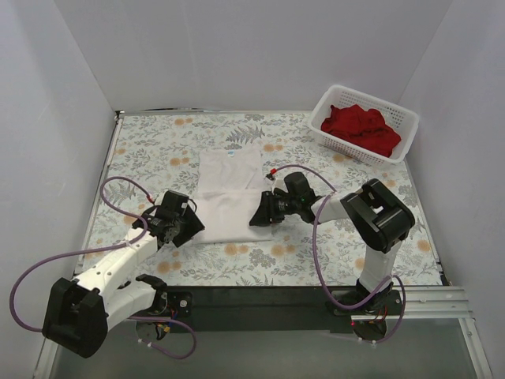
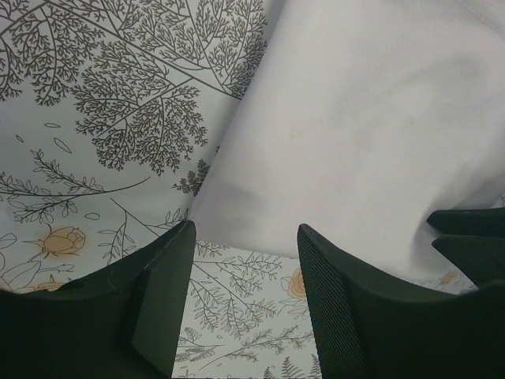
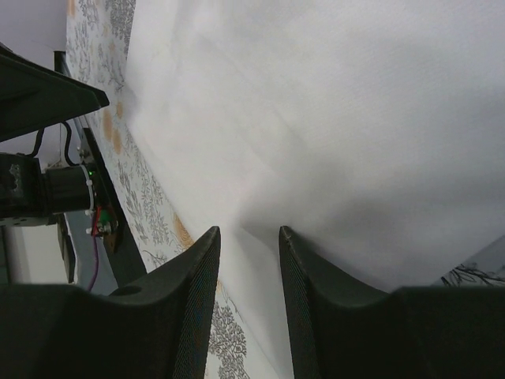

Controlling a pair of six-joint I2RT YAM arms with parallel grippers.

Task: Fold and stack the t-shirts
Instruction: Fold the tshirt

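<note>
near you, left jaws and right jaws stand partly open, holding nothing, at the near hem of the smooth white t-shirt (image 1: pixel 229 193), flat on the table (image 1: pixel 158 150), collar pointing away; crumpled red t-shirts (image 1: pixel 361 129) fill the far-right basket (image 1: pixel 332 93).

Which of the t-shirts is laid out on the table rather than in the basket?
The white t-shirt, spread flat on the floral table. The red t-shirts lie bunched in the white basket at the far right corner.

White t-shirt (image 1: pixel 229 197) flat on table (image 1: pixel 158 150); red t-shirts (image 1: pixel 361 129) crumpled in basket (image 1: pixel 341 145)
</note>
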